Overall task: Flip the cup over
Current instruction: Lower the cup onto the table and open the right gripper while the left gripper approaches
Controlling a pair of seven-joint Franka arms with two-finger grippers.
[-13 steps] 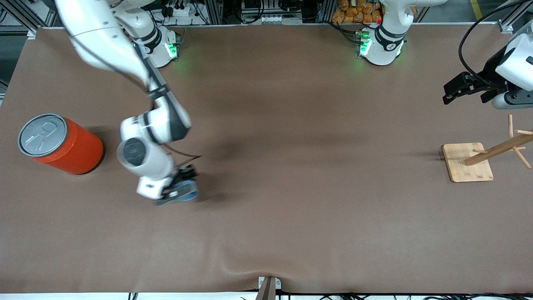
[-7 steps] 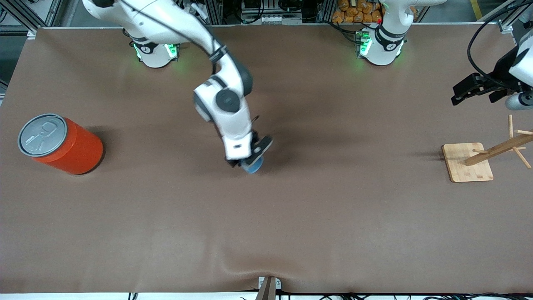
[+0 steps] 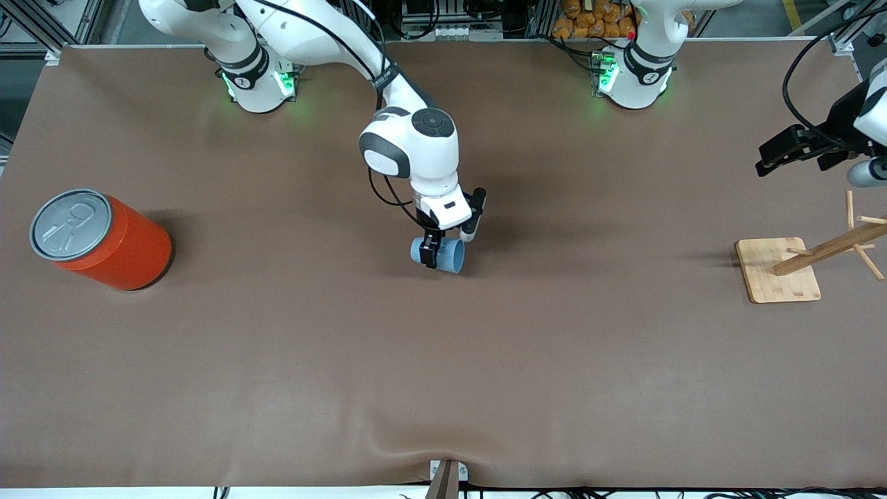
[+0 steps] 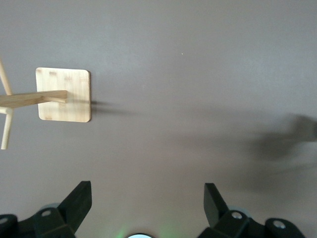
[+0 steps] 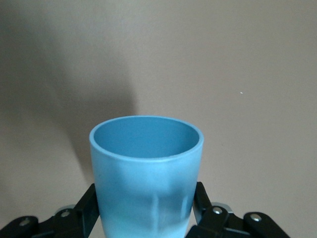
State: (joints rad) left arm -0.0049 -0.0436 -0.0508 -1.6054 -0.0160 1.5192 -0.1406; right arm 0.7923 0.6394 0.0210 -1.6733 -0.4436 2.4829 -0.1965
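The light-blue cup (image 3: pixel 450 256) is held on its side over the middle of the table by my right gripper (image 3: pixel 432 258), which is shut on its body. In the right wrist view the cup (image 5: pixel 146 168) fills the space between the black fingers (image 5: pixel 86 206), its open mouth pointing away from the wrist, and my right gripper (image 5: pixel 146 210) clamps its lower part. My left gripper (image 3: pixel 766 158) hangs open and empty in the air at the left arm's end of the table; its open jaws also show in the left wrist view (image 4: pixel 147 201).
A large orange can (image 3: pixel 104 239) with a grey pull-tab lid stands at the right arm's end of the table. A wooden peg rack on a square base (image 3: pixel 776 270) stands at the left arm's end; it also shows in the left wrist view (image 4: pixel 64 94).
My right arm has carried the cup from near the orange can to the table's middle and turned it onto its side. My left gripper has drifted slightly outward.
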